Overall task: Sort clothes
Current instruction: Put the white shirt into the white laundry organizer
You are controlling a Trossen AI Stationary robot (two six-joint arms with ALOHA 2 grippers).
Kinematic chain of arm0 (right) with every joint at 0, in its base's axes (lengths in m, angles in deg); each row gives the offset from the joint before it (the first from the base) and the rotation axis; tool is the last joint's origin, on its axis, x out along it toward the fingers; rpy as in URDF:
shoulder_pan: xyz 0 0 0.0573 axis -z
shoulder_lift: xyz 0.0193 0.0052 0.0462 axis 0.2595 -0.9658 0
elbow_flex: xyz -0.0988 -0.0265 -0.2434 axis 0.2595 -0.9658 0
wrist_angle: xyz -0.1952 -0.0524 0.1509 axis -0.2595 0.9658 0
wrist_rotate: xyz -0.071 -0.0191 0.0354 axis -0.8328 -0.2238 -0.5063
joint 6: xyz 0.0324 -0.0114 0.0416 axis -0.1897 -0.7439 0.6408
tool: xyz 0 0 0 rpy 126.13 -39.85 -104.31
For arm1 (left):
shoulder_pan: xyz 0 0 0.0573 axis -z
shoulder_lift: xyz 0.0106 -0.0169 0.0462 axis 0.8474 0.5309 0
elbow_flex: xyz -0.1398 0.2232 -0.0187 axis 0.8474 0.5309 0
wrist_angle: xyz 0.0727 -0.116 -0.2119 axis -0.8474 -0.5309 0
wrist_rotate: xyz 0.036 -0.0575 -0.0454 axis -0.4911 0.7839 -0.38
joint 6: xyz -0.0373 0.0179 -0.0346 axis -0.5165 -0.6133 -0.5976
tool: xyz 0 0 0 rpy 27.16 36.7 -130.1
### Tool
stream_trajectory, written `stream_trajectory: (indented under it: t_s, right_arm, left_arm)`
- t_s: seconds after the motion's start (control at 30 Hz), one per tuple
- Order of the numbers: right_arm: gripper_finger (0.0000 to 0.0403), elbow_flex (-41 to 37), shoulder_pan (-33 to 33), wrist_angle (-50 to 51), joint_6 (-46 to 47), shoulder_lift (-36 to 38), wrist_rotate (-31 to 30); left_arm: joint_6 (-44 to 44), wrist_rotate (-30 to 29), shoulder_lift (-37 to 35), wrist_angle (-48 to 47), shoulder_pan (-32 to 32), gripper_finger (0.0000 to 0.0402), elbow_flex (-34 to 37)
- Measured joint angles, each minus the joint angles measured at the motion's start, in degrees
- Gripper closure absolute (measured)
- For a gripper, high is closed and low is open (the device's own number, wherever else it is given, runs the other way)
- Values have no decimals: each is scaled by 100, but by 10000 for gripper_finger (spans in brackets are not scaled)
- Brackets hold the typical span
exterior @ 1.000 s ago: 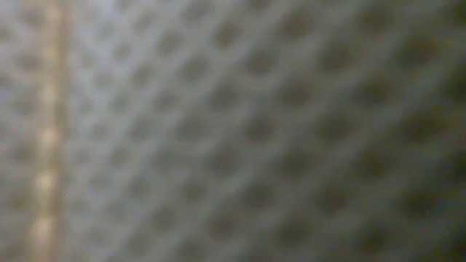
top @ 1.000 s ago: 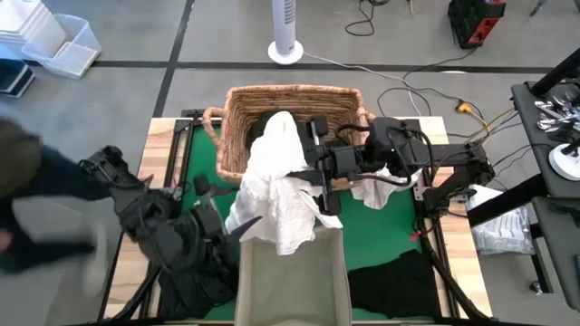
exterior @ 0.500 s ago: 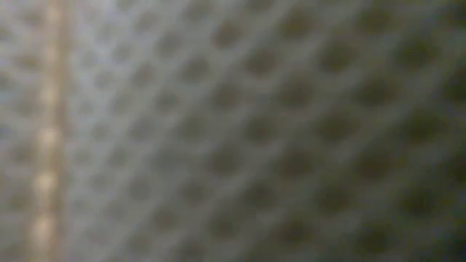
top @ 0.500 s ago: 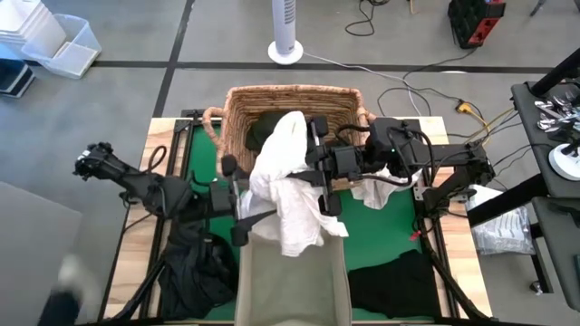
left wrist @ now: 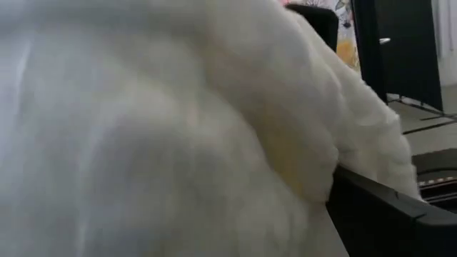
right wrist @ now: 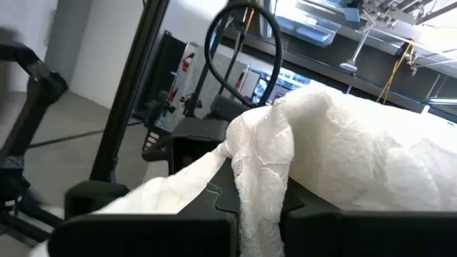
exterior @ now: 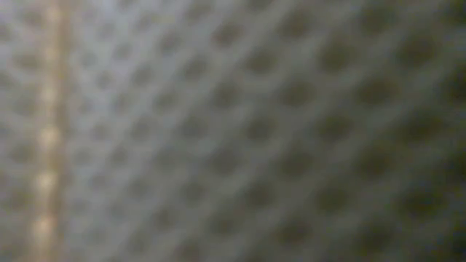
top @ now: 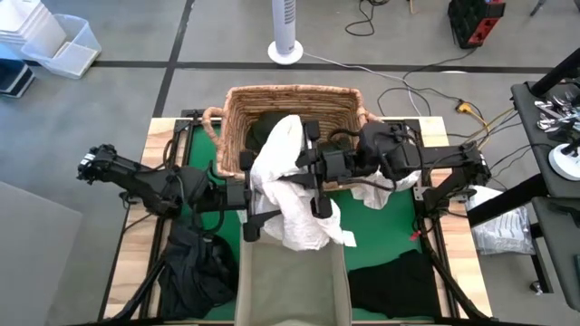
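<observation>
The right gripper (top: 314, 181) is clamped tight on a white garment (top: 288, 195), which drapes over its fingers and hangs down in front of it. The left gripper (top: 250, 210) stands spread wide, its fingers (top: 256, 217) at the near-left edge of the same white cloth; whether they touch it cannot be told, though white fabric fills the left wrist view (left wrist: 164, 135).

The right arm reaches in level from the right, the left arm from the left, so the two grippers nearly meet at the table's middle.

Just beyond the right gripper sits a wicker basket (top: 237, 122) with a dark garment (top: 263, 129) inside. Below the left arm lies a dark heap (top: 195, 272); below the right arm, a black garment (top: 394, 282) on the green mat (top: 372, 235). Another white piece (top: 376, 192) lies under the right arm. A grey bin (top: 292, 285) stands nearest. A fan (top: 285, 36) stands on the floor beyond.
</observation>
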Motion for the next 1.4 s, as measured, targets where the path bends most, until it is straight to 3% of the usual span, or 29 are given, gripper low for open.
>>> stream_trajectory:
  t_s: [0.27,0.5,0.53,0.8,1.03,1.23,1.4]
  right_arm:
    - [390,2,0,-74,-42,-94,-71]
    - [361,0,2,59,271,-53,-83]
    - [351,-2,2,125,305,-37,-92]
    - [264,71,4,935,612,189,-197]
    - [207,763,4,2717,701,428,-441]
    - [187,1424,4,4138,1150,458,-441]
    - [195,1958,4,5027,1324,481,-585]
  left_arm:
    - [44,2,9,40,-34,187,14]
    - [45,-2,-1,-112,-32,367,13]
    - [43,7,-2,-169,-29,379,12]
    - [-20,8,-112,-415,72,381,12]
    - [-175,-25,-433,-751,236,381,10]
    - [-238,-403,-714,-1082,419,381,10]
    - [-407,-429,-888,-1118,584,381,10]
